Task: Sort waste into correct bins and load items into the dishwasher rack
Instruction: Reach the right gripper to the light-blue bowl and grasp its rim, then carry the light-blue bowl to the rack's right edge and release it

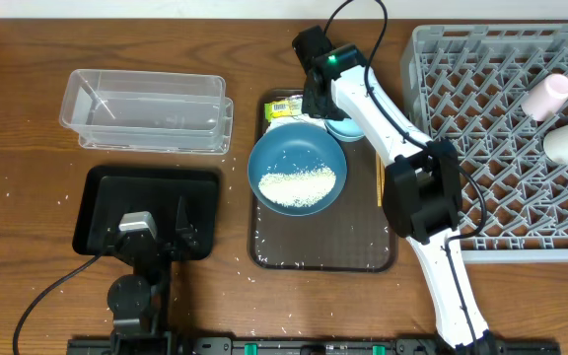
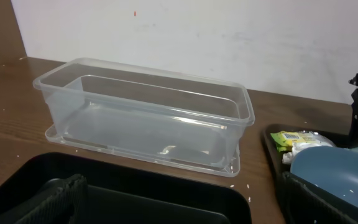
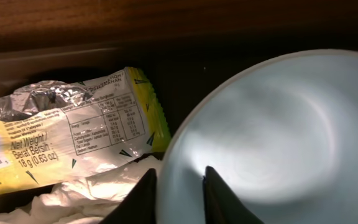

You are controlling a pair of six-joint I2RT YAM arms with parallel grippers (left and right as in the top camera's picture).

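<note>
Right claw [image 3: 180, 173] was set astride the rim of the small light-blue cup [image 3: 278, 137], fingers narrowly apart; an actual pinch could not be told. Cup was seen on the brown serving tray [image 1: 323, 247], at 1 o'clock of the large dark-blue round bowl [image 1: 297, 148] filled with loose white rice grains [image 1: 299, 185]. Yellow-green printed snack wrapper [image 3: 73, 143] was seen at the cup's 9 o'clock. Left claw [image 1: 154, 219] was held spread wide over the shallow black rectangular tray [image 1: 102, 212].

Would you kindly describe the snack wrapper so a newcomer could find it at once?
Find the brown tray in the middle of the table. At its far left corner, behind the dark-blue bowl of rice, lies the wrapper: crinkled, yellow-green and printed, unlike the plain white napkin beside it.
</note>
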